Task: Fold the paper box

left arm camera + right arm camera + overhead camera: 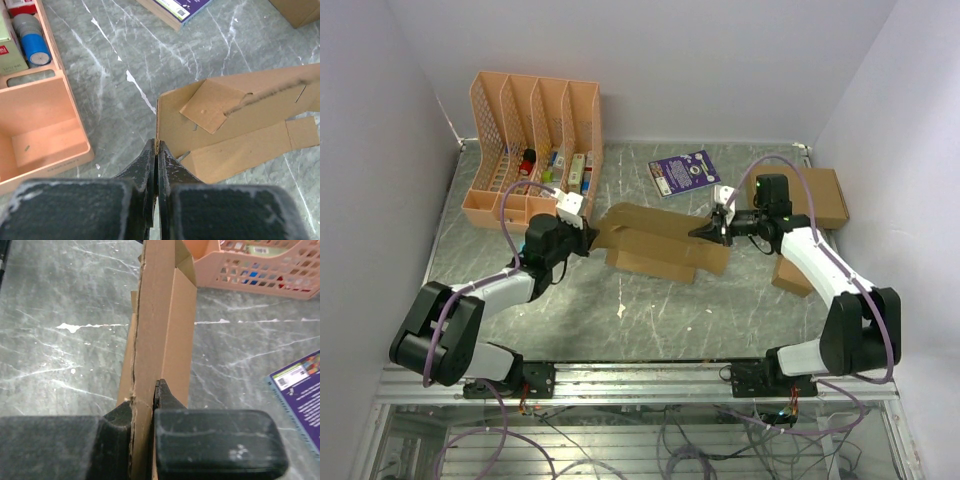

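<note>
fingers: the left gripper has its pair pinched almost together on a thin edge of the paper box, at the bottom middle of its wrist view.
right gripper: narrow too, one finger on each side of an upright cardboard panel, low in its wrist view.
paper box: centre of the overhead frame, stretched between the two grippers, partly folded, with flaps and a tab hanging loose; i can't tell if its underside touches the table.
file rack: pink and slotted, upper left of the overhead frame, with small bottles and packets in its compartments.
booklet: purple, flat on the table, just above the paper box in the overhead frame.
large brown box: right edge, behind the right arm.
small carton: lower right, partly under that arm.
</note>
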Tool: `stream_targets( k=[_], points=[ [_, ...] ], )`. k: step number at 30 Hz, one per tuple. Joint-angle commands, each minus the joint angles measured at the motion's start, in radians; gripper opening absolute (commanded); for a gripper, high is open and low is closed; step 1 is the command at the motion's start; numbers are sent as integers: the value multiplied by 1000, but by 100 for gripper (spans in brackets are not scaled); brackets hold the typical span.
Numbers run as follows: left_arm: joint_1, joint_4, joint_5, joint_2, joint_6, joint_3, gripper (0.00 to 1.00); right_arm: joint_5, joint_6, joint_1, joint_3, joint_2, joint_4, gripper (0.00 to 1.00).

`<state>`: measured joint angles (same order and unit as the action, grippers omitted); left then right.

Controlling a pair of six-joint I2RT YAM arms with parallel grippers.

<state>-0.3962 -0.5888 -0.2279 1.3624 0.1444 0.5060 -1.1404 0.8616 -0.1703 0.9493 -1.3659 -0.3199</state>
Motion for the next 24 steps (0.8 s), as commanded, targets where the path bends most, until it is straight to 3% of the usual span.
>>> stream_targets(
  k=[1,16,24],
  points=[
    [-4,-111,15,-20,-23,-22,7,-29,-128,-1,45,-74,-70,0],
    [-3,-142,24,-47,-43,-64,7,-31,-379,-1,129,-264,-115,0],
    [-4,-147,20,-62,-45,-76,7,-33,-481,-1,106,-297,-42,0]
  ],
)
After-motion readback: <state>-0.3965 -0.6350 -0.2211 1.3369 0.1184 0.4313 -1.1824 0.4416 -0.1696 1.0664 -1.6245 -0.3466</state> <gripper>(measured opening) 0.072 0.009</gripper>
